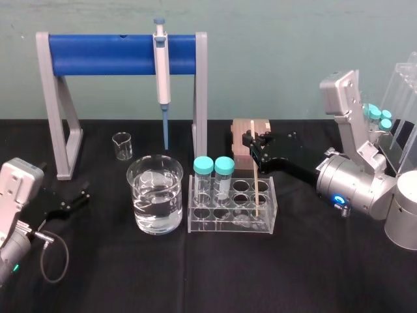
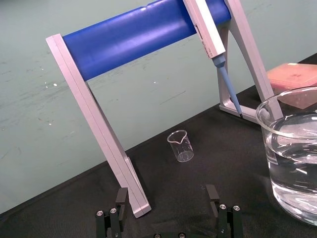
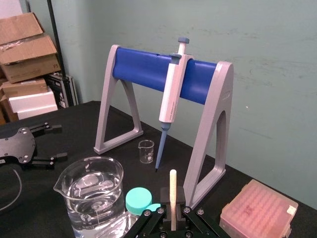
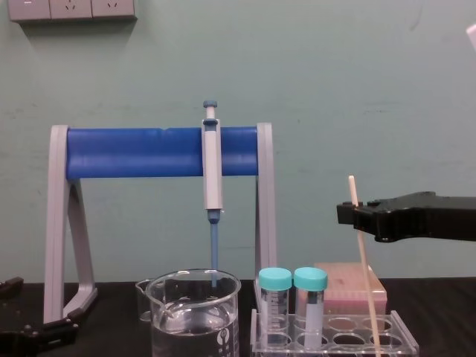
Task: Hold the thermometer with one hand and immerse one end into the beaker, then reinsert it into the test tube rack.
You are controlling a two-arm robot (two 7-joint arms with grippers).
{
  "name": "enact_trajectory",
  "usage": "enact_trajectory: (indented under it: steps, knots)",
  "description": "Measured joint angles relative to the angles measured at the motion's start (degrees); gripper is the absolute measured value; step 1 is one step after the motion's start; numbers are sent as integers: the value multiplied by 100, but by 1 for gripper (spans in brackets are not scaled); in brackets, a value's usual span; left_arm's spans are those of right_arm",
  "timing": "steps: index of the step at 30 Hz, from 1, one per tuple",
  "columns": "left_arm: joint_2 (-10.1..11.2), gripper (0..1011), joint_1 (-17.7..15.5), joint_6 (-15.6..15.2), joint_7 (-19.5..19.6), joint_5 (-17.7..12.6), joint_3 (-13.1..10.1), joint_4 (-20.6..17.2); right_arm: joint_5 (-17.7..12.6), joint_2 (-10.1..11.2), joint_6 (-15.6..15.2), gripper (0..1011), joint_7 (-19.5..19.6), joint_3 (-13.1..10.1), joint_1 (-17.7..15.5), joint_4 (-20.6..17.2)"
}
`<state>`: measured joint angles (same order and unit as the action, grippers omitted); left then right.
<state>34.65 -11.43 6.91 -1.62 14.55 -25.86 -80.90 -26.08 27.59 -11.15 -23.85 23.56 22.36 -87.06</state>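
Observation:
The thermometer (image 1: 256, 186) stands almost upright with its lower end in a right-hand hole of the test tube rack (image 1: 228, 227). My right gripper (image 1: 251, 140) is shut on the rod just below its top, seen close in the right wrist view on the thermometer (image 3: 173, 188) and from the side on the thermometer (image 4: 361, 253). Left of the rack stands the beaker (image 1: 155, 193), part full of clear water. Two teal-capped tubes (image 1: 214, 179) occupy the rack's left holes. My left gripper (image 1: 81, 193) rests open on the table at the far left, its fingers (image 2: 121, 197) apart with nothing between them.
A grey stand with a blue bar (image 1: 120, 54) holds a pipette (image 1: 161, 78) behind the beaker. A small glass beaker (image 1: 122, 145) sits under it. A pink box (image 3: 257, 210) lies behind the rack. More teal-capped tubes (image 1: 379, 117) stand at the far right.

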Motion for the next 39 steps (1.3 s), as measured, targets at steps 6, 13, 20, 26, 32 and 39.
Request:
enact_trajectory:
  steps: [6,13,20,26,32,39]
  knots:
    - [0,1003,0,0,0,0,0,0,36,-10,8,53,-4,-23,-24,51]
    - [0,1004,0,0,0,0,0,0,64,-31,19,53,-21,-45,-28,110]
    - [0,1004,0,0,0,0,0,0,67,-58,14,54,-50,-56,-20,179]
    - [0,1004,0,0,0,0,0,0,68,-79,-37,54,-38,-70,-24,204]
    - [0,1004,0,0,0,0,0,0,69,-98,-63,54,-21,-74,-22,225]
    - [0,1004,0,0,0,0,0,0,69,-94,-63,54,-17,-74,-18,222]
